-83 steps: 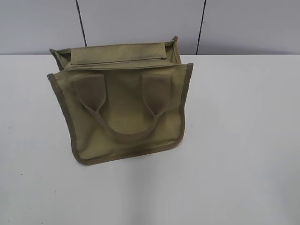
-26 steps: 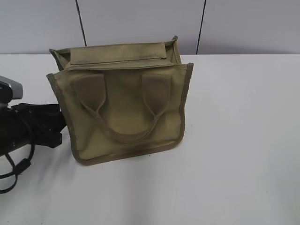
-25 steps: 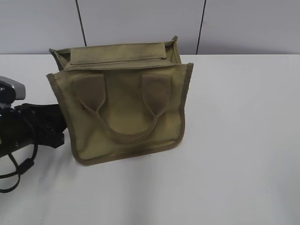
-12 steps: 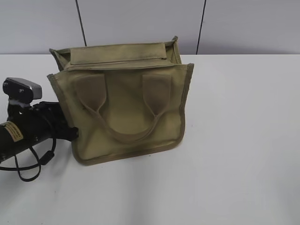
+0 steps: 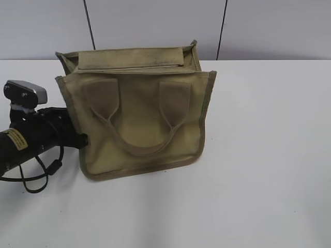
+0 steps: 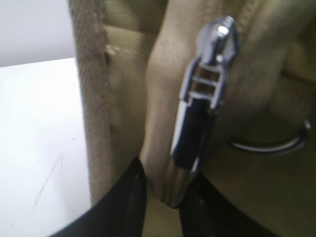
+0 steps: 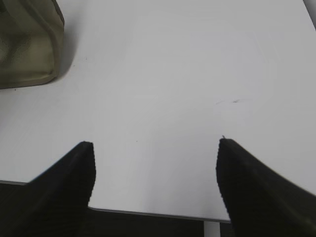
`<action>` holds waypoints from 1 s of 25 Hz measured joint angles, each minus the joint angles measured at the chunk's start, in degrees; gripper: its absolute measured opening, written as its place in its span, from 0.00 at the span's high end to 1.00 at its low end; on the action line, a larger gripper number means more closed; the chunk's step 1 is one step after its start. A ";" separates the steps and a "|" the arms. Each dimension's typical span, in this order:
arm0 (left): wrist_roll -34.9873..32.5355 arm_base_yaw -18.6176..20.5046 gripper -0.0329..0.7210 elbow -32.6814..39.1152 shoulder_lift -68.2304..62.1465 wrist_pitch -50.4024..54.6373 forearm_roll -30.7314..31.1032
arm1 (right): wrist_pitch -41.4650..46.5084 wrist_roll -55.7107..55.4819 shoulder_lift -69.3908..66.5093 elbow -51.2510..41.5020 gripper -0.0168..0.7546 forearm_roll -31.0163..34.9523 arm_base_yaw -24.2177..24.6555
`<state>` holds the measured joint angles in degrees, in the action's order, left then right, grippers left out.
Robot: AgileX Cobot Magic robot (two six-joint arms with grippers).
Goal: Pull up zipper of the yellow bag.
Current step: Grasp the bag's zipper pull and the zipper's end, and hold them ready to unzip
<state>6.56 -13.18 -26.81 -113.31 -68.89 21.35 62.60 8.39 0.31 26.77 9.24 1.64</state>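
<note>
The olive-khaki yellow bag [image 5: 139,119] stands on the white table, handles facing me. My left gripper [image 5: 83,139] is pressed against the bag's left side. In the left wrist view its black jaws [image 6: 165,190] are shut on the lower end of the khaki zipper tape [image 6: 165,148]. The silver pull tab [image 6: 205,94] hangs just above the jaws, beside the right finger. My right gripper [image 7: 154,143] is open and empty over bare table, with a corner of the bag [image 7: 27,44] at its far left. It does not show in the exterior view.
A metal ring [image 6: 269,144] on the bag lies right of the pull tab. The white table [image 5: 258,155] stretches to the right of the bag. Its near edge [image 7: 148,213] shows under my right gripper. A grey wall stands behind.
My left arm came in from the left and reached the bag's left side. The bag's left edge has shifted slightly to the right.
</note>
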 joint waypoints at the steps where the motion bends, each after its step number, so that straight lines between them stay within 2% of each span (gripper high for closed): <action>1: 0.00 0.00 0.74 -0.30 -0.11 0.00 -0.01 | 0.00 0.00 0.00 0.00 0.22 0.00 0.00; 5: -0.18 0.00 0.92 -1.08 -0.19 0.00 -0.25 | 0.00 0.00 0.00 0.00 0.22 0.00 0.00; 6: -0.18 0.00 0.94 -1.13 -0.19 0.00 -0.06 | 0.00 0.00 0.00 0.00 0.22 0.00 0.00; 11: -0.23 0.00 0.95 -0.34 2.34 4.66 1.63 | 0.00 0.00 0.00 0.00 0.22 0.00 0.00; 17: -0.23 0.00 0.95 0.02 16.31 24.70 2.63 | 0.00 0.00 0.00 0.00 0.22 0.00 0.00; 25: -0.29 0.00 0.95 -0.96 33.15 43.69 10.84 | 0.00 0.00 0.00 0.00 0.22 0.00 0.00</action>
<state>6.27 -13.18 -27.76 -80.17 -25.20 32.18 62.60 8.39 0.31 26.77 9.24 1.64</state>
